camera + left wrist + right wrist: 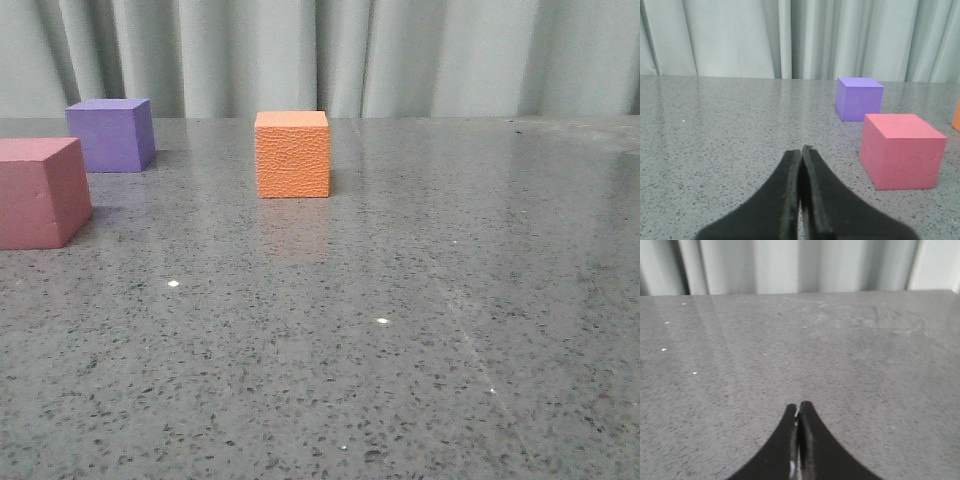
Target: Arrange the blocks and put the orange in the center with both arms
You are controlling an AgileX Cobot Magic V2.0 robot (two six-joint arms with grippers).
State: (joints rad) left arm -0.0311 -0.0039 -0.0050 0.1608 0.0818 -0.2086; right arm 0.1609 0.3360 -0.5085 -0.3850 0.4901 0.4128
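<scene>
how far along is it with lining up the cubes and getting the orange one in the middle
Nothing looks done yet. The rough orange foam cube stands apart, right of the purple foam cube and pink-red foam cube. Left gripper and right gripper are shut and empty. Everything remains.

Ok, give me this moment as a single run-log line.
left gripper: shut, empty | right gripper: shut, empty | orange cube: alone, not between others | pink-red cube and purple cube: left side, apart

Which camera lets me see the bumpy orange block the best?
The front view. The orange block sits whole in the middle, with its bumpy skin clear. The left wrist view catches only a thin orange sliver at the picture's edge. The right wrist view shows none of it.
</scene>
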